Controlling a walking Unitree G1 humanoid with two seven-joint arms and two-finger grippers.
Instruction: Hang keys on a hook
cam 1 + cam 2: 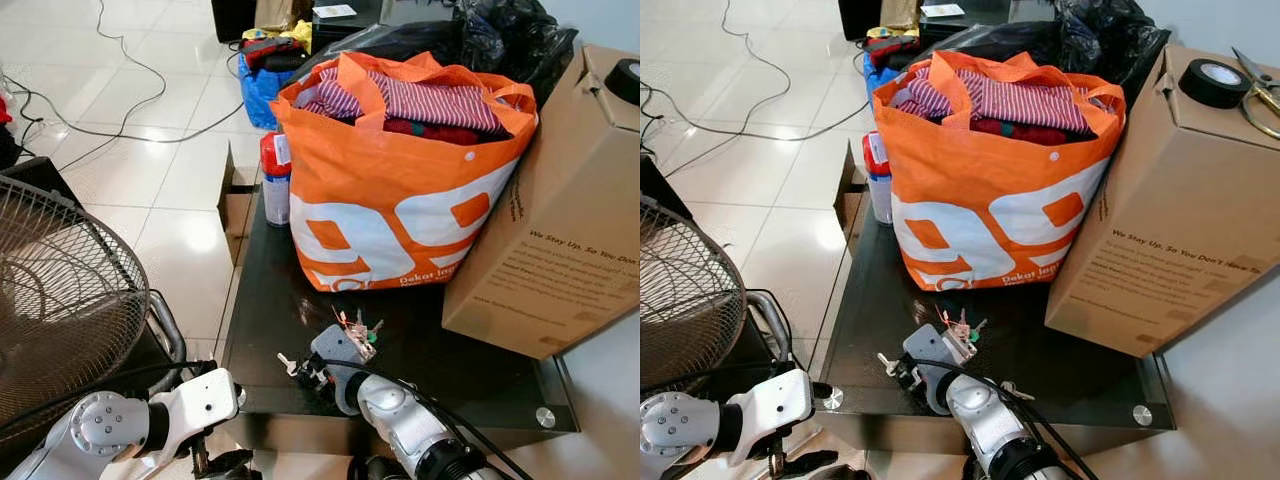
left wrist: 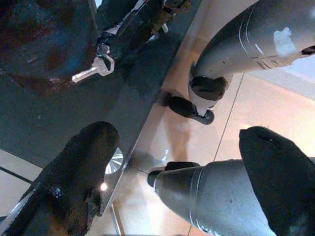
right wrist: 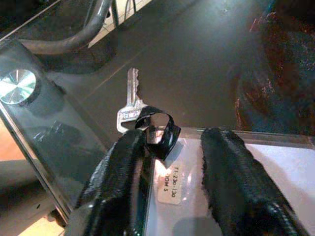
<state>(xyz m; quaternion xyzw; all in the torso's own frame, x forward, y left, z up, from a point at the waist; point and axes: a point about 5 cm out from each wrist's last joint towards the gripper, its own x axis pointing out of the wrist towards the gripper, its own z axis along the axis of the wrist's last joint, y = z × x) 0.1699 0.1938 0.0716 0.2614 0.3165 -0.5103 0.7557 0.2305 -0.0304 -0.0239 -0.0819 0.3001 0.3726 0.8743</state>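
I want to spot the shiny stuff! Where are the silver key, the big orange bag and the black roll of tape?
Flat silver metal key [image 3: 132, 96]: right wrist view, its blade.
Big orange fabric shopping bag [image 1: 400, 225]: left eye view, its front.
Black roll of tape [image 1: 1214, 81]: right eye view, its rim.

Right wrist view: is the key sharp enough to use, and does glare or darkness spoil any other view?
Right wrist view: the silver key on the dark glass table is sharp; the right gripper fingers are soft, open. Left wrist view: dim, left gripper blurred, open. Eye views: evenly lit, glare on the floor tiles, orange bag crisp.
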